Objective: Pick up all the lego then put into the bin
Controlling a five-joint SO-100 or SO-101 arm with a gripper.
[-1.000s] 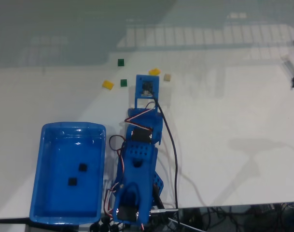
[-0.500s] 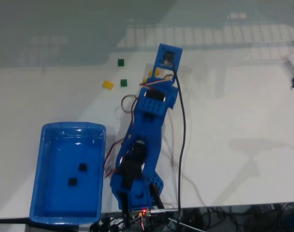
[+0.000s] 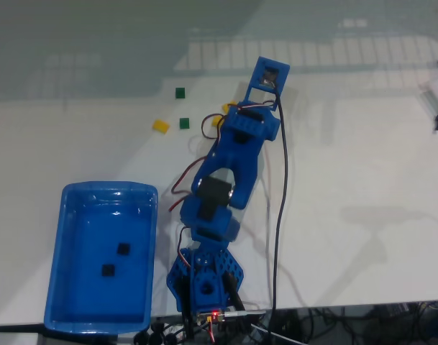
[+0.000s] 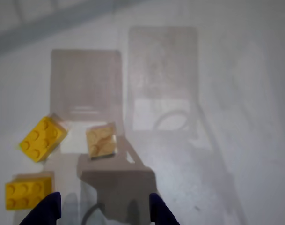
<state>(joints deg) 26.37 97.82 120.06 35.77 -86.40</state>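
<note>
Bin [image 3: 67, 215] at left holds two black lego; arm has swung out right over the loose cluster since a second ago. Wrist view: two yellow bricks [image 4: 41, 138], tan brick [image 4: 101, 139] just ahead of gripper [image 4: 105, 208], jaws wide, empty – lining up next pick

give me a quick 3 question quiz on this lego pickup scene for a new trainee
1. True or false: the bin already holds two black bricks.
2. In the wrist view, which brick lies nearest ahead of the claw?
A. the tan brick
B. a dark green brick
C. a black brick
3. Fill in: in the wrist view, the number of yellow bricks left of the tan one is ____.

Key
1. True. Two small black bricks lie on the bin floor in the fixed view.
2. A. The tan brick sits just beyond the open claw's fingertips.
3. Two. One lies turned at an angle, the other beside the left fingertip.
</note>
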